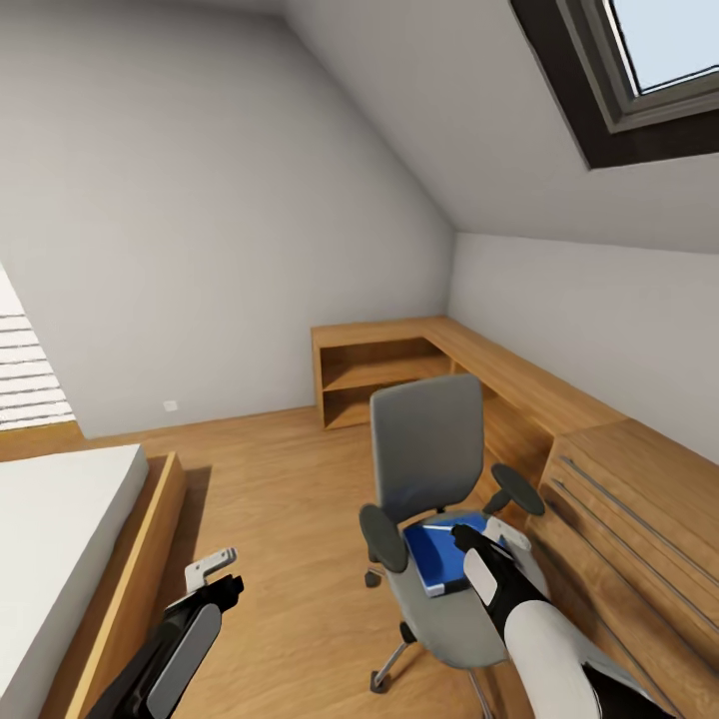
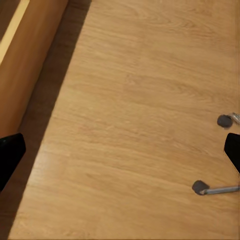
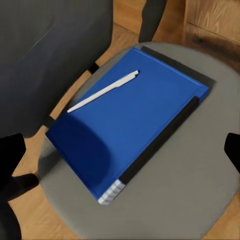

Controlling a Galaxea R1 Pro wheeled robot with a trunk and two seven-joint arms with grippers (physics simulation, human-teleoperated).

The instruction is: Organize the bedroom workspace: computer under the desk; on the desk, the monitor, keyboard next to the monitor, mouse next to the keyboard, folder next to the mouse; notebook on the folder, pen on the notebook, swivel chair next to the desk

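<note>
While the blue folder (image 3: 131,120) is lying flat on the swivel chair (image 1: 431,451) seat with the pen (image 3: 103,91) resting loose on top, it is looking stiff and light. Grabbing its near edge seems best. The right fingers (image 3: 233,150) are hanging spread apart just above it, holding nothing.

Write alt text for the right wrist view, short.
A bright blue folder lies flat on the grey seat of the swivel chair, with a pale pen lying on its cover. A dark strip, possibly the notebook, shows under the folder's lower-right edge. The right gripper's dark fingers sit spread at the frame's sides, touching nothing.
</note>
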